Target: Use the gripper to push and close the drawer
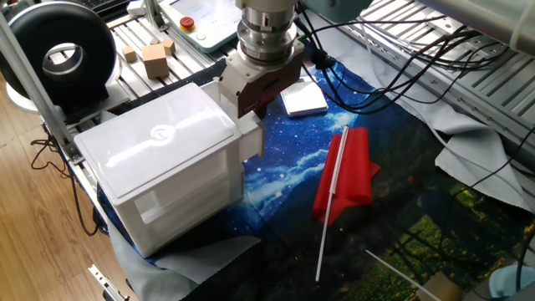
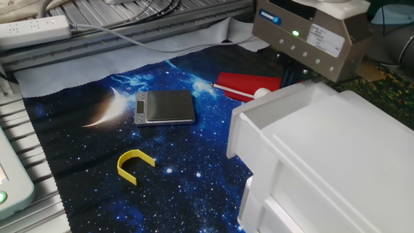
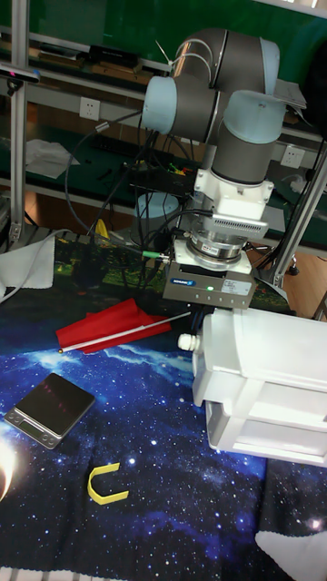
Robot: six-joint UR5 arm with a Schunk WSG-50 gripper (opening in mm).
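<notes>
The white drawer [image 1: 250,135] sticks out a short way from the top slot of the white cabinet [image 1: 159,155]. My gripper [image 1: 252,106] hangs from the ribbed silver wrist, and its dark jaws rest against the drawer's flat front. The jaws show as one dark block with nothing held. In the other fixed view the drawer [image 2: 268,126] shows its open tray and front wall, with the gripper's boxy body [image 2: 309,35] just behind it. In the tall fixed view the body [image 3: 211,288] sits at the drawer's [image 3: 218,354] outer end.
A red flag on a white stick [image 1: 345,171] lies on the star-print cloth right of the drawer. A small scale [image 2: 164,107] and a yellow C-shaped clip [image 2: 134,163] lie further out. A black ring device [image 1: 58,52], wooden blocks [image 1: 155,58] and cables surround the cabinet.
</notes>
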